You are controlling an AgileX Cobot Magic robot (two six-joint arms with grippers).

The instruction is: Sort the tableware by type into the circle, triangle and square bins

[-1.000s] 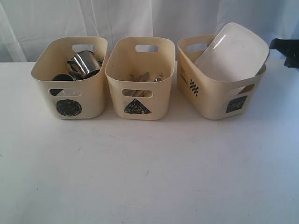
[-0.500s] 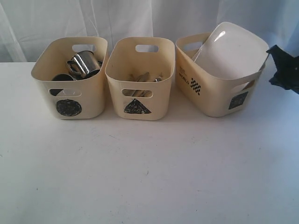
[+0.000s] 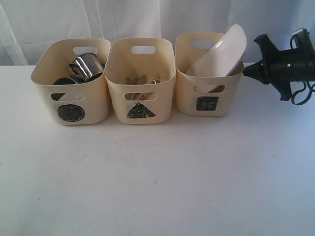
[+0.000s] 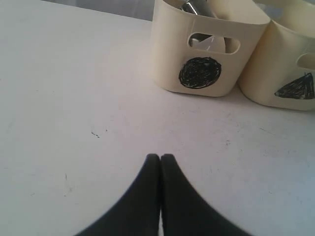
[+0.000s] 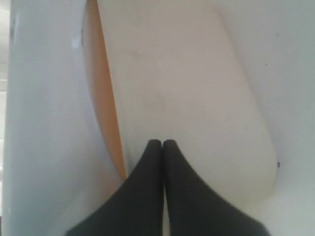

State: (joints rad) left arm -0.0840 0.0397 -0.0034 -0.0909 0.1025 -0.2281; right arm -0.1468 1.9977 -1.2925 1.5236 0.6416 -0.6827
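We see a white table (image 3: 157, 187) carrying three cream bins in a row, their sides close together. The circle bin (image 3: 96, 98) stands on the left, the triangle bin (image 3: 162, 93) in the middle and the square bin (image 3: 184, 73) on the right. A white square plate (image 3: 221, 54) leans tilted in the square bin, its upper corner rising above the rim. The right pincer (image 3: 245, 73), pressed together and holding nothing, sits just beside that bin's outer wall. The left pincer (image 4: 160, 158), also pressed together and empty, points at bare table near the circle bin. A steel mug (image 3: 87, 66) lies in the circle bin. Cutlery (image 3: 142, 80) rests in the triangle bin.
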